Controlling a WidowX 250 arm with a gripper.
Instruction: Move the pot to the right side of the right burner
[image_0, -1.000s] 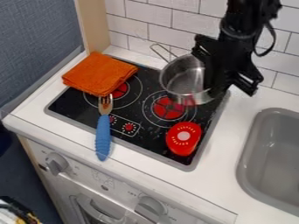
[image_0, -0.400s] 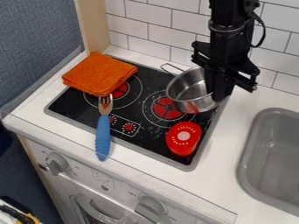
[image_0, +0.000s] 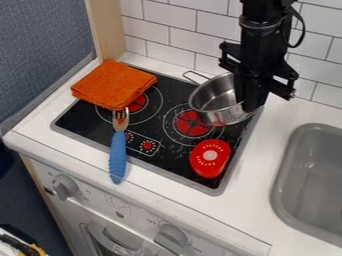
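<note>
Pot (image_0: 222, 102) and gripper (image_0: 248, 104) have shifted together toward the front right since the first frame; against the second, the pot has edged only slightly. From the left, an orange cloth (image_0: 113, 84) lies folded over part of the left burner (image_0: 137, 103), and a fork (image_0: 117, 150) with a blue handle rests with its tines by the cloth. Below, a left knob (image_0: 65, 187) and a right knob (image_0: 172, 238) sit on the front panel (image_0: 127, 211), which bears small printed markings, left unread here. The right burner (image_0: 192, 124) is partly overlapped by the pot, with a red tomato-like piece (image_0: 210, 158) in front of it. The pot is behind and to the right of the burner's middle, near the right edge of the stove (image_0: 90, 120), its wire handle pointing back and left. The jaws appear clenched on its right-hand wall. The sideways shift looks largely done; lowering, if it is raised, and letting go are left, though whether its base touches the stove I cannot tell. Farther right, a grey sink (image_0: 287, 165) is set into the white counter (image_0: 257, 187).
</note>
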